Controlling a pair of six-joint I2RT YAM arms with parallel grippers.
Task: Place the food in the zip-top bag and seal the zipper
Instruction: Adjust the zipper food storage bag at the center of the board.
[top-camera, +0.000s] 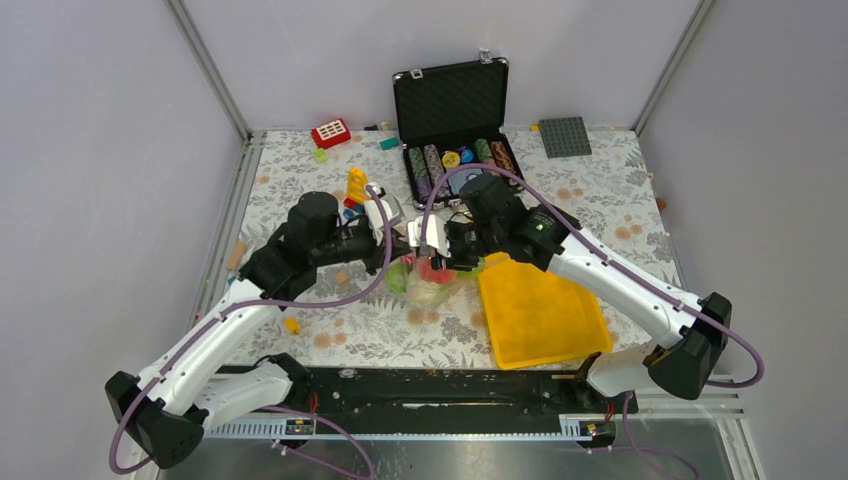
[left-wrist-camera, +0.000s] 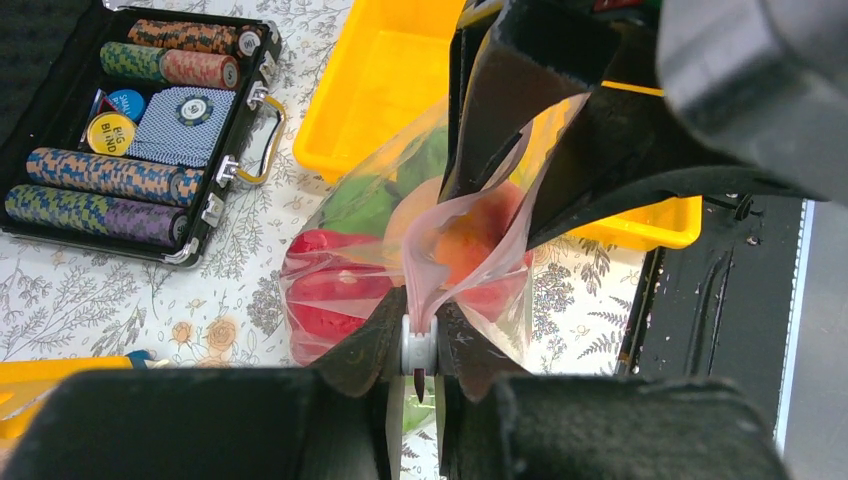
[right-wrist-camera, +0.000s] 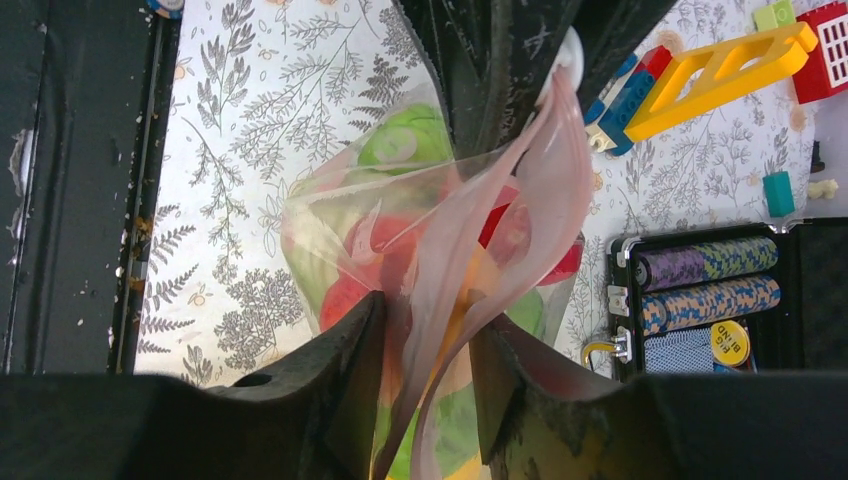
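The clear zip-top bag (top-camera: 432, 283) lies mid-table, with red (left-wrist-camera: 330, 300), green (left-wrist-camera: 360, 205) and orange-pink (left-wrist-camera: 465, 245) food inside. Its pinkish zipper strip (right-wrist-camera: 540, 170) is lifted between both grippers. My left gripper (left-wrist-camera: 419, 340) is shut on the white zipper slider (left-wrist-camera: 419, 348) at one end of the strip. My right gripper (right-wrist-camera: 430, 320) stands open around the strip, a gap on each side; its fingers (left-wrist-camera: 480, 110) straddle the bag's mouth. In the top view the left gripper (top-camera: 415, 240) and the right gripper (top-camera: 442, 250) nearly touch above the bag.
A yellow tray (top-camera: 545, 320) lies right of the bag. An open black case of poker chips (top-camera: 450, 110) stands behind. Toy bricks (top-camera: 356, 185), a red brick (top-camera: 330, 132) and a grey baseplate (top-camera: 565, 137) lie at the back.
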